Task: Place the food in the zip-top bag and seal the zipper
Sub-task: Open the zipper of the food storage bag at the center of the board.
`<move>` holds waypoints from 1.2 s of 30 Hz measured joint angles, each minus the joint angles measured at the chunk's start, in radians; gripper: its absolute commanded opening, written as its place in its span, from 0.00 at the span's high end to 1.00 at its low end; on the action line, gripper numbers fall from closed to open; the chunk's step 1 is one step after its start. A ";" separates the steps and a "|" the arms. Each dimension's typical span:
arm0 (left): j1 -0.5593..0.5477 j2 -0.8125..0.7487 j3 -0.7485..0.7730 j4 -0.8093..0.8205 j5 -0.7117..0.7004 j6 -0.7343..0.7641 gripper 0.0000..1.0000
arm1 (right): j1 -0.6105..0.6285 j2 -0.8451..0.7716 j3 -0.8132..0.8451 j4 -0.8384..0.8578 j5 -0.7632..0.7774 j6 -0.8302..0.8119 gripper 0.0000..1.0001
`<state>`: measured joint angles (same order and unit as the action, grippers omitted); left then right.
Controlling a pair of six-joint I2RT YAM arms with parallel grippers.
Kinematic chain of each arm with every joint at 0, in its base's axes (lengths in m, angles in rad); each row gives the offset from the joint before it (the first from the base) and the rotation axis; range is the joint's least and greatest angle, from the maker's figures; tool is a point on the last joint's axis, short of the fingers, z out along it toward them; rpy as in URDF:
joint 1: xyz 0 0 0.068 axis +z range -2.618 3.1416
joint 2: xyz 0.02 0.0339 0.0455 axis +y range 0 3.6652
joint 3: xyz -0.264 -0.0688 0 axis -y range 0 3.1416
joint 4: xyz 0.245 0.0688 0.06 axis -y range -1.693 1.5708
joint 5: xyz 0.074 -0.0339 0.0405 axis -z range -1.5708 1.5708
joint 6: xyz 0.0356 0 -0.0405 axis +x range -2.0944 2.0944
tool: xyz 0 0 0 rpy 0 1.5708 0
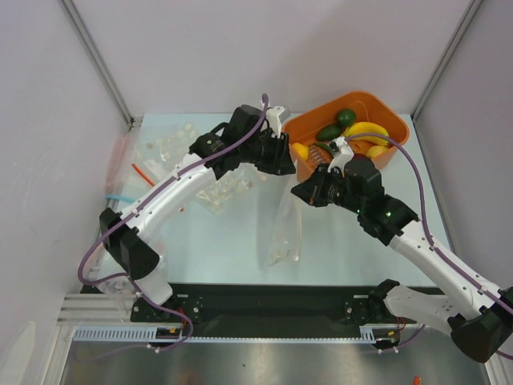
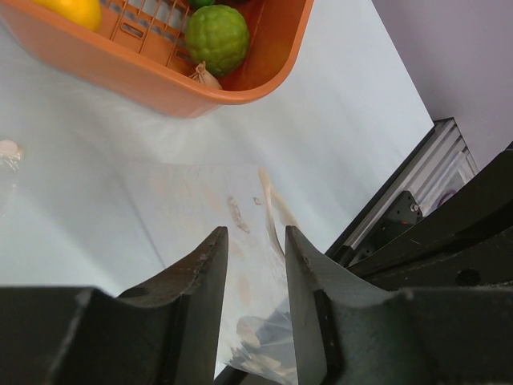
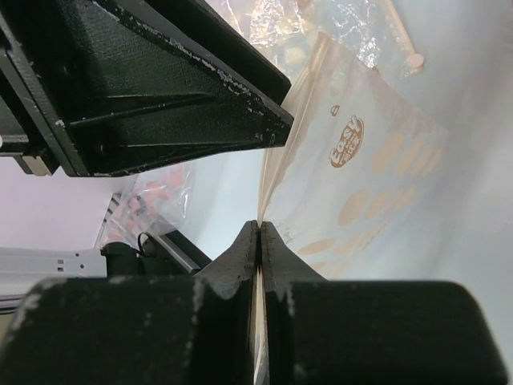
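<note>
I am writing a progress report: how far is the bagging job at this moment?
Done: no food looks bagged; the banana and lime lie in the orange basket. In hand: the right gripper is shut on the edge of the zip-top bag, and the left gripper has open jaws astride that film. Left: open the bag, load it, seal it.

top external: high behind the near edge, facing down on the whole surface [image 1: 216, 249] | left wrist: close, looking past the left fingers [image 2: 202, 277] across the surface to the orange basket [image 2: 120, 72] | right wrist: very close, along the right fingers [image 3: 239, 261] onto the zip-top bag [image 3: 377, 168] | shared: that bag in all three
</note>
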<state>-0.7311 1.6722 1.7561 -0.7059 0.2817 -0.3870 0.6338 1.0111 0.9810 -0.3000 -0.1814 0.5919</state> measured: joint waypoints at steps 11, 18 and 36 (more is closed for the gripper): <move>-0.021 0.039 0.014 -0.012 0.014 0.023 0.96 | 0.000 0.032 0.009 -0.006 0.000 -0.017 0.94; -0.037 0.067 0.062 -0.047 0.008 0.050 1.00 | 0.000 0.045 0.013 -0.011 0.000 -0.029 0.75; -0.036 0.069 0.120 -0.077 -0.040 0.104 1.00 | -0.117 0.007 -0.019 0.007 -0.019 0.011 0.60</move>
<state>-0.7673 1.7412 1.8763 -0.7826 0.2413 -0.2832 0.5167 1.0180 0.9615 -0.2928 -0.2008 0.6025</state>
